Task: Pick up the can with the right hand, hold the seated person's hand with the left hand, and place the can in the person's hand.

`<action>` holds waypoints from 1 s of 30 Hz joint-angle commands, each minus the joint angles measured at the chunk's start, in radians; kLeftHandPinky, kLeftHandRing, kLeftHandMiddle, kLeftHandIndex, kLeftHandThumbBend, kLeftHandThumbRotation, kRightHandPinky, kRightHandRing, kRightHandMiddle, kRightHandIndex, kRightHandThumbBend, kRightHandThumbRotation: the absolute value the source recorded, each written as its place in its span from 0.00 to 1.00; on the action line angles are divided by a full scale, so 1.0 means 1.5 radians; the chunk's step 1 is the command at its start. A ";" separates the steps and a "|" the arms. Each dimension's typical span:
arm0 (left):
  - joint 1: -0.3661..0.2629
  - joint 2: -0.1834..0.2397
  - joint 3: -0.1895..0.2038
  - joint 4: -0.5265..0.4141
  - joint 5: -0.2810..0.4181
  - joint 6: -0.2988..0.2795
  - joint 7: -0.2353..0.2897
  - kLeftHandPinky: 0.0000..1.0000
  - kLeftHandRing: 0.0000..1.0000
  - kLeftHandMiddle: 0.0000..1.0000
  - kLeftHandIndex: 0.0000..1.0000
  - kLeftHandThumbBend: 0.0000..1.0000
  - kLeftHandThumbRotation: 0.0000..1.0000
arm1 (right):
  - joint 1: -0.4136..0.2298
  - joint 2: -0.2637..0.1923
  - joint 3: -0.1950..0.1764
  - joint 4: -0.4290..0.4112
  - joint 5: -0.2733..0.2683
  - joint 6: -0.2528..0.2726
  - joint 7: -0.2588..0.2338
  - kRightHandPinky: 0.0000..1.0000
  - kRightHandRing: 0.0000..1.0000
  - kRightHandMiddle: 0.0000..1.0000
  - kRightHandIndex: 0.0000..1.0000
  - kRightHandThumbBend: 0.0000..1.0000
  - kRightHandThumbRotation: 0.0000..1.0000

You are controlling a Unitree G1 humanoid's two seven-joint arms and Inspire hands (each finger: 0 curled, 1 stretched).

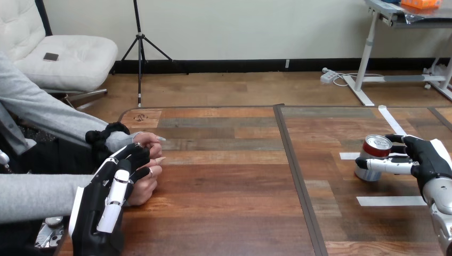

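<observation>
right hand (426,160) is clamped round the can (376,147), fingers and thumb wrapped on it, can standing on the surface (229,176) at the right. far left, left hand (106,197) lies against the person's hand (145,191); can't tell whether it grips.

You have a red can (371,153) with a silver top, seemingly silver below too, on a table (229,176) of mixed brown planks marked with white tape strips (392,201).
</observation>
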 commanded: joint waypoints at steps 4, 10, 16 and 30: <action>-0.047 0.006 0.001 0.001 -0.002 -0.018 -0.008 0.77 0.80 0.76 0.73 0.32 0.66 | -0.029 0.011 -0.002 -0.010 0.002 -0.014 -0.012 0.72 0.75 0.73 0.76 0.88 0.00; -0.047 0.005 0.002 0.001 0.002 -0.021 -0.004 0.76 0.79 0.75 0.73 0.31 0.67 | -0.030 0.012 -0.001 -0.010 0.000 -0.010 -0.018 0.70 0.73 0.72 0.75 0.88 0.00; -0.044 0.008 0.000 -0.005 0.004 -0.016 -0.003 0.76 0.80 0.76 0.73 0.29 0.67 | -0.031 0.011 0.002 -0.008 -0.002 -0.009 -0.020 0.67 0.72 0.71 0.74 0.89 0.00; -0.042 0.006 0.001 -0.009 -0.001 -0.007 -0.001 0.76 0.80 0.75 0.73 0.29 0.66 | -0.036 0.008 0.009 -0.008 -0.009 0.000 -0.011 0.70 0.77 0.77 0.77 0.98 0.01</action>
